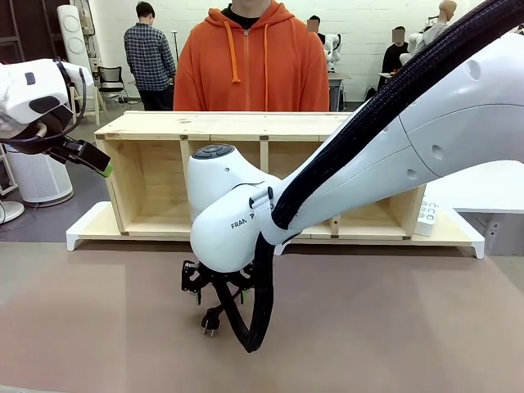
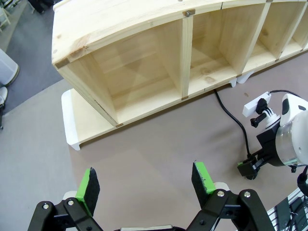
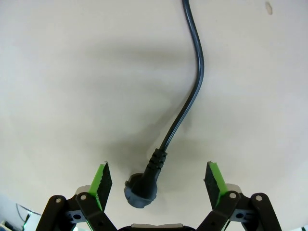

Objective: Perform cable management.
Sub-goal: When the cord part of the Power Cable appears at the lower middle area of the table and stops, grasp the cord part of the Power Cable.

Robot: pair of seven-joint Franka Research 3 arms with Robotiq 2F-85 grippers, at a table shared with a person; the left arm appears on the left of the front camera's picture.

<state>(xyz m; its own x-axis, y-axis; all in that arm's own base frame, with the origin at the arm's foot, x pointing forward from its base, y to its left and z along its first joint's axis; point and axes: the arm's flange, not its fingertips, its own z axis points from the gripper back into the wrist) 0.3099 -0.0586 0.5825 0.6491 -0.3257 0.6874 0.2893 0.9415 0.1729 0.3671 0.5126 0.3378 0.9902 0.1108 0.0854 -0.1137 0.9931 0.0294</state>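
Cable: cable (image 3: 195,72) lies on the table (image 1: 409,327) and runs toward the shelf (image 1: 221,125) base.
Plug: plug (image 3: 141,191) lies flat between the right pads.
Right gripper: right gripper (image 3: 159,177) spread wide, low over the plug, gripping nothing.
Left gripper: left gripper (image 2: 144,180) spread wide, empty, raised near the shelf's left end.
In the way: right arm (image 1: 458,123) and hose (image 1: 368,123) cross the shelf front.
Around: white strip (image 1: 426,217) at the shelf's right end; person (image 1: 250,57) in orange hoodie behind the shelf.
Writing: "FRAN" on the right arm, the rest hidden.

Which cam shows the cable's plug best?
Right wrist view: the plug lies large and sharp on the table, inside the open right gripper. Front view: small, dark, under the right arm. Left wrist view: the cable runs from the shelf toward that gripper; plug end not clear.
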